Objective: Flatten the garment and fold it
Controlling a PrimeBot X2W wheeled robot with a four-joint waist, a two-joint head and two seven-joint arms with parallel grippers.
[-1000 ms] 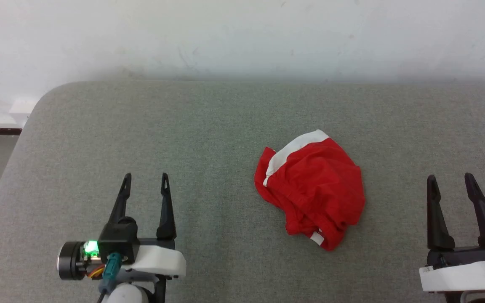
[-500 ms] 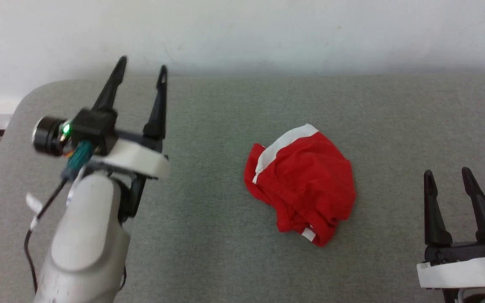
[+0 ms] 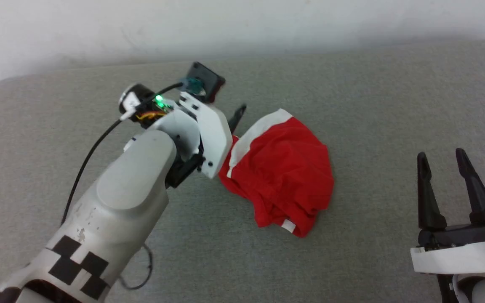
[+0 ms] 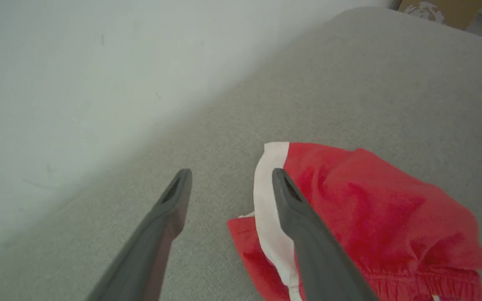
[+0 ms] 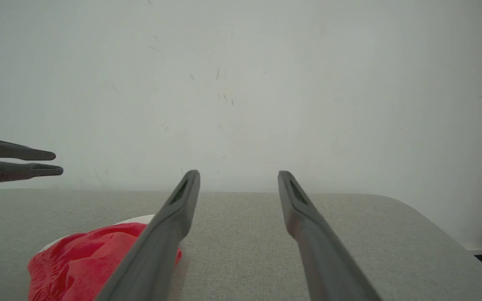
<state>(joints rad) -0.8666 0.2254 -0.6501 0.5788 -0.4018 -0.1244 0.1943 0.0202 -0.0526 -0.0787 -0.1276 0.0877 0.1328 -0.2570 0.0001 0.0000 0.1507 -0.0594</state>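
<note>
Jaws: both parted | garment (image 3: 280, 168) crumpled | lettering apparently hidden

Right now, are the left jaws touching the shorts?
Apart. The right wrist view shows the left gripper hovering in front of the wall, with a clear gap above the shorts.

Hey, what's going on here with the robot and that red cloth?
A two-armed robot is starting on red shorts lying crumpled on a grey padded surface. Its left gripper is at the white-striped edge, jaws open, nothing gripped yet. The right gripper sits apart on the other side, jaws open. No flattening or folding done.
</note>
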